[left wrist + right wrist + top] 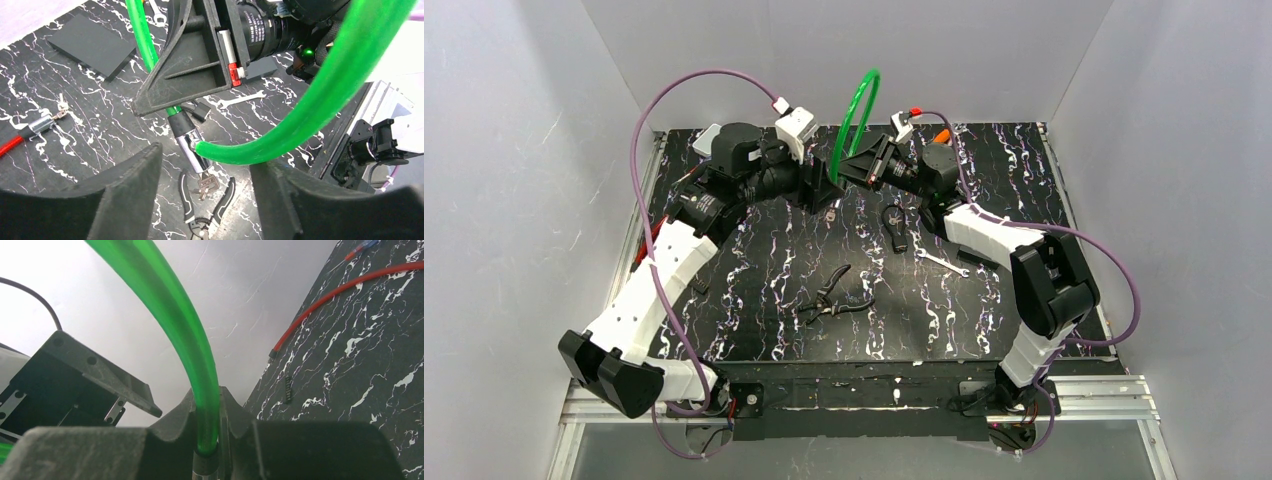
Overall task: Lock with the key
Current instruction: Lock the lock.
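Logged left arm [659, 280] and right arm [1044, 290] bolted at near edge, both reaching to far centre of black marbled desk [984, 330]. Found green cable [856, 120] arched upright there, pinched narrow in right tool [207, 410]. Found left tool [205, 162] spread wide, gripping nothing, fingers flanking chrome lock barrel [191, 147]. Saw cable end meeting barrel's side, key [206, 182] hanging from barrel's lower end. Judged key inserted and cable end seemingly seated; cannot tell whether turned to locked. Remaining, by estimate: confirm the turn, possibly pull key out.
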